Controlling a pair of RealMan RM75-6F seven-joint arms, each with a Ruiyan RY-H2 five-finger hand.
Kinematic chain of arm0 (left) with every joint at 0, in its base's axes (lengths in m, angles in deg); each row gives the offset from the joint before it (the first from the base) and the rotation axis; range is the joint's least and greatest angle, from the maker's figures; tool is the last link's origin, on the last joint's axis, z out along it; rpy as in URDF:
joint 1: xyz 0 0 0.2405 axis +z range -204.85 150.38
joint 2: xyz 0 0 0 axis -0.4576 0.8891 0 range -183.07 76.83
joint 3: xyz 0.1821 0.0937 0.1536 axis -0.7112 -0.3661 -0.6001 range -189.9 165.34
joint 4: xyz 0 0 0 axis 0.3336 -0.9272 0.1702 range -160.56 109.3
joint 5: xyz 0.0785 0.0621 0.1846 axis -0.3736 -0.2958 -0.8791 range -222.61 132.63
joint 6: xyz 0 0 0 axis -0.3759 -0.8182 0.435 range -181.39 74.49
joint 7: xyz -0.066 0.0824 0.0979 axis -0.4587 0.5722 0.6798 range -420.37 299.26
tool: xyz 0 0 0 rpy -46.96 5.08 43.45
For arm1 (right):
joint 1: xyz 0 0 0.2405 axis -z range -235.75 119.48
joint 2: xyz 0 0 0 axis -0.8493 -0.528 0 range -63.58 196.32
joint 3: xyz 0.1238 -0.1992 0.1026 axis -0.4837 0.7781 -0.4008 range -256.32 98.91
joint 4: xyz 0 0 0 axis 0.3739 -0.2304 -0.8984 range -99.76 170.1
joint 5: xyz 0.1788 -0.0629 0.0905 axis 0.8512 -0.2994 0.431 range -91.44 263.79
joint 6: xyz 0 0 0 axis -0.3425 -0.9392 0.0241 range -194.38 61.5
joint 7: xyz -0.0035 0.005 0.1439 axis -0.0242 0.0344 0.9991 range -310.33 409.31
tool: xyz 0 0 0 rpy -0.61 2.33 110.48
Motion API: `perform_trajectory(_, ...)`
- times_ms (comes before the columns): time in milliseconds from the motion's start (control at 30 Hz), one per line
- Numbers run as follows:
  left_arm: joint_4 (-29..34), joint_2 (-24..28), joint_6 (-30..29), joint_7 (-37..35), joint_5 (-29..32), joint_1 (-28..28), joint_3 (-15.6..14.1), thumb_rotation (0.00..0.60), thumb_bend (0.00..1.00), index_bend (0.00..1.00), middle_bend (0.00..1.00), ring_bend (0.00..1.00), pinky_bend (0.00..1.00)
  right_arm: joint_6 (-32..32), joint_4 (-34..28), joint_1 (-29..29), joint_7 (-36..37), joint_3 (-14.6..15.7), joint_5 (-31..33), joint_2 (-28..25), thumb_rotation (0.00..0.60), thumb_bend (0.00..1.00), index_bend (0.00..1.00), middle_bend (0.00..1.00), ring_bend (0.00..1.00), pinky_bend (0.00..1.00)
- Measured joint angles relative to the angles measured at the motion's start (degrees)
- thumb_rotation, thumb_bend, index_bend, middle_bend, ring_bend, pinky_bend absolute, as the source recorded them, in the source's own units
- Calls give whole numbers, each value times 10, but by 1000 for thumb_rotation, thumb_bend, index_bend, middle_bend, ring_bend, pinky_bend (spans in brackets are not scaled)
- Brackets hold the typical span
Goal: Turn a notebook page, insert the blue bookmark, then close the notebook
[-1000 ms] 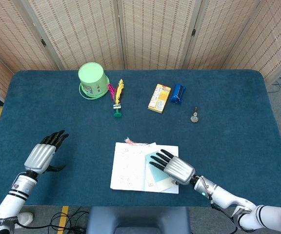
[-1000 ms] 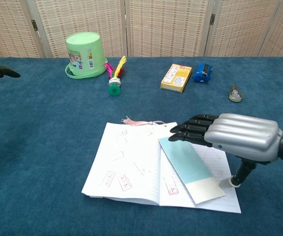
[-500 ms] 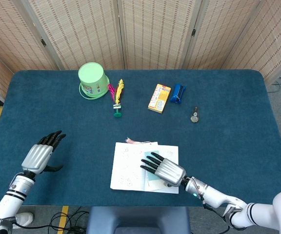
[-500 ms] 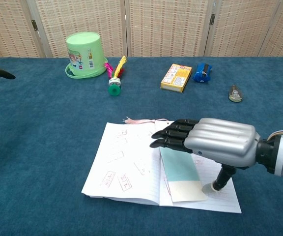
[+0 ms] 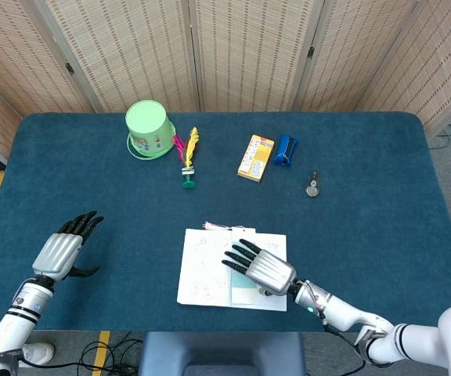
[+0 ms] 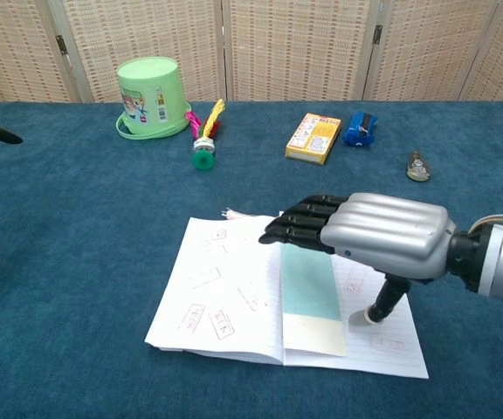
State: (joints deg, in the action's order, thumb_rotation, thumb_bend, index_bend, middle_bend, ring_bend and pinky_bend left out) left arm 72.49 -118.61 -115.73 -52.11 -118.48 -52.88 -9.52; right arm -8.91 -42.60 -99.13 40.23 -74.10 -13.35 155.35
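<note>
Notebook (image 5: pixel 208 270): open flat near the front edge of the worktop (image 5: pixel 366 235), about midway along it, both pages showing, pink tassel (image 6: pixel 251 214) trailing off the far edge. No shift against the frames from a second ago and half a second ago; not yet closed.

Right hand (image 5: pixel 261 268): stretched out flat over the right page, palm down, fingertips reaching the middle fold, grasping nothing; thumb tip pointing down at the paper just beside the bookmark. Moved leftward since a second ago, from the outer part of the right page towards the fold.

Left hand (image 5: pixel 65 247): released, fingers apart, hanging over bare cloth near the front left corner, well apart from the notebook. Drifted only slightly across the three moments.

Bookmark (image 6: pixel 308 284): pale blue strip with a cream end, lying on the right page just beside the fold, far end tucked under the right hand. Main change here: a second ago slanted across the page with its near end pointing to the outer corner; half a second ago nearly straight; now parallel to the fold.

Judged from this: insertion as good as done, strip squared up and inside the page edges. Closing presumably next, needing the right hand clear of the page first.
</note>
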Motion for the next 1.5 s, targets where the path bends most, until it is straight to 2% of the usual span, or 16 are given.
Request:
perform_trajectory(100,0,-1,1,0,-1,0,0,600,225,8,0,36,157,-12,-3,-1,-5,-5,14,-8,600,243,0,176,0,0)
perform_trajectory(400,4,3,0,2,-1,1,1,600,225,8,0,36,157,-42,9,-16,1,-31,49,-7,600,367,0,184,0,0)
perform_trajectory(667,5,4,0,4,-1,3,1,600,225,9,0,36,157,-89,44,-43,-3,-64,93,8,600,580,0,203,0,0)
perform_trajectory(1000,0,3,2,-1,-1,6,-1,600,225,8,0,36,157,-135,94,-68,-6,-82,135,34,600,598,0,203,0,0)
perform_trajectory(1200,-2,3,3,-4,-1,7,-1,600,225,8,0,36,157,-145,111,-75,2,-78,141,45,600,600,0,204,0,0)
perform_trajectory(1500,-1,5,5,-3,1,7,1,600,226,8,0,36,157,-136,101,-71,13,-63,133,38,600,602,0,204,0,0)
